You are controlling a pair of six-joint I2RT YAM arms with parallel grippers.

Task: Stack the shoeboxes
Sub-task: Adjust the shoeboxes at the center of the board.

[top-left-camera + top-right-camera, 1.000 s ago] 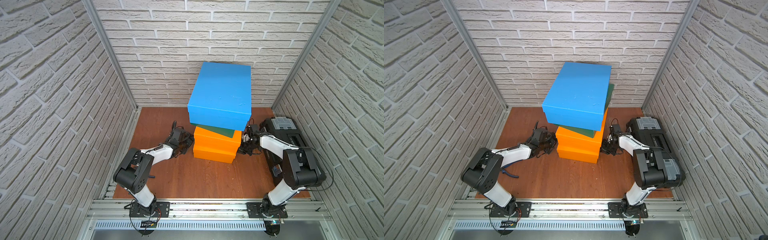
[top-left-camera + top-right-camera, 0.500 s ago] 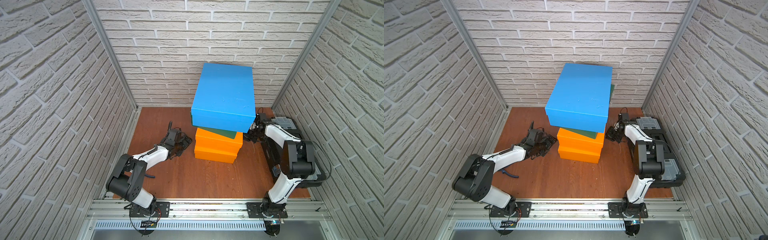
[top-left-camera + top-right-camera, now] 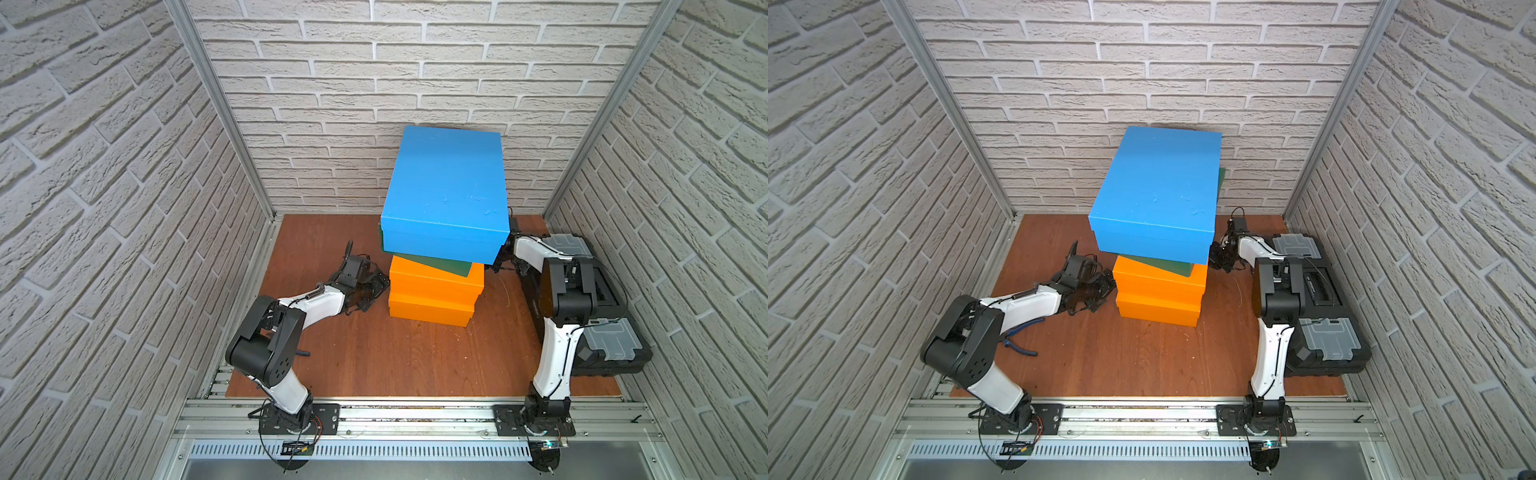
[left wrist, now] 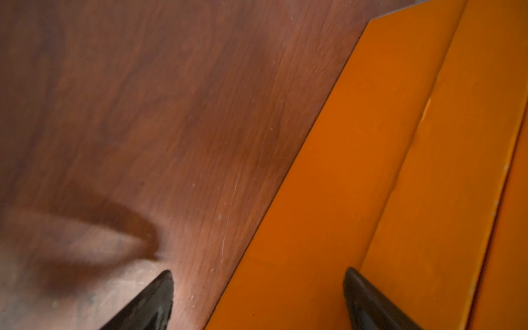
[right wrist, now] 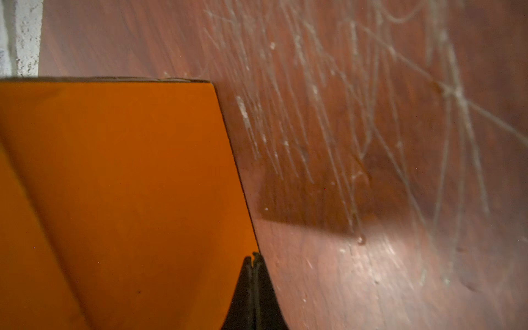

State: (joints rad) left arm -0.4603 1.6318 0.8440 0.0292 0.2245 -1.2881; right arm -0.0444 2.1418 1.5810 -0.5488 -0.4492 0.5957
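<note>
The left claw (image 3: 376,286) lies low over the table (image 3: 374,353), just beside the left side of the two orange boxes. In the left wrist view the left claw (image 4: 257,274) has its jaws wide apart and nothing between them, one over bare wood, the other in front of the orange wall.

The four shoeboxes stand in one stack at mid-table, all lidded, so their contents are hidden. The lower orange box (image 3: 430,309) is on the wood and the upper orange box (image 3: 436,278) is on it. The dark green box (image 3: 436,262) lies skewed above them. The blue box (image 3: 446,187) on top overhangs the orange pair on both sides.

The right claw (image 3: 1219,255) is under that overhang. Its jaws are pressed together and empty, and its tip (image 5: 254,257) is at an orange box's corner edge.

A closed black toolbox (image 3: 602,340) lies along the right wall. The table in front of the stack is bare.
</note>
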